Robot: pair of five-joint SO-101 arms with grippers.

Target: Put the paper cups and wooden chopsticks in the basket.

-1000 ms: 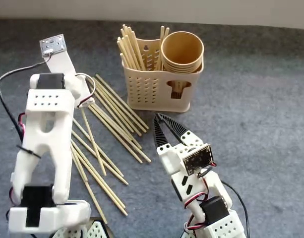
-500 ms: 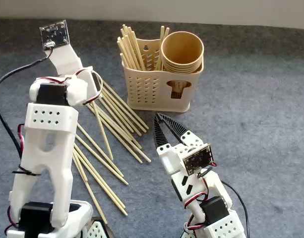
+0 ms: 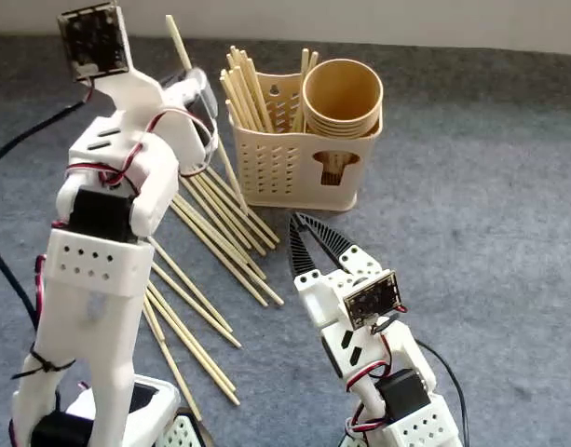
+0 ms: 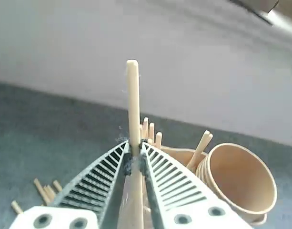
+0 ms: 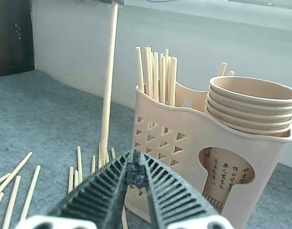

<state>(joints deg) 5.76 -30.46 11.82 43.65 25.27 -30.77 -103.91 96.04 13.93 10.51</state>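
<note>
Dark print [image 5: 225, 172] marks the paper cup [image 5: 241, 183] behind the basket [image 5: 165, 138] cutout.

I see a grey carpet-like mat [image 3: 509, 233] lying under everything on the table. Behind it a pale wall [image 3: 434, 19] runs along the far edge. In the right wrist view, a dark brown panel [image 5: 11, 36] stands on the mat beside this wall.

You have a stack of tan paper cups [image 3: 342, 93] standing upright in the cream slotted basket [image 3: 285, 172] near the table's far edge, in the compartment toward the right edge. A bundle of wooden chopsticks [image 3: 240, 88] stands in the other compartment. Loose chopsticks [image 3: 206, 251] lie flat, scattered toward the left edge. A single chopstick [image 4: 132, 95] is lifted and steeply tilted, clamped in the left gripper [image 4: 135, 151].
</note>
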